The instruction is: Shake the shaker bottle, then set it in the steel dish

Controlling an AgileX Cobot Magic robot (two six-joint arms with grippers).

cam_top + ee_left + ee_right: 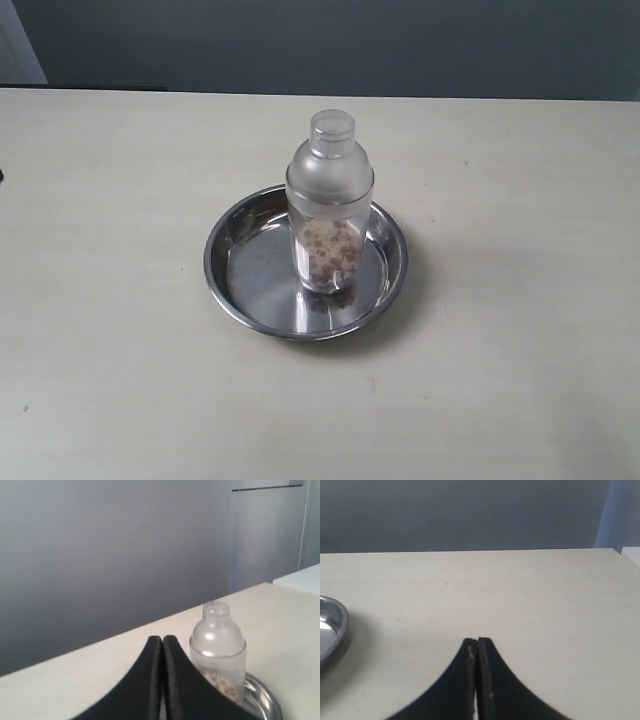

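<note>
Standing upright in the round shiny steel dish [216, 268], the clear plastic shaker bottle [329, 200] looks delivered; hence left claw [162, 639] and right claw [477, 641] pinched together, empty.

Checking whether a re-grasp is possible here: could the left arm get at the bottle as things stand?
Probably yes. The bottle stands upright in the dish ahead of the left gripper, with nothing between them. The gripper is shut, so it would have to open first.

clear shaker bottle [329, 205] upright, in steel dish [232, 262]
</note>
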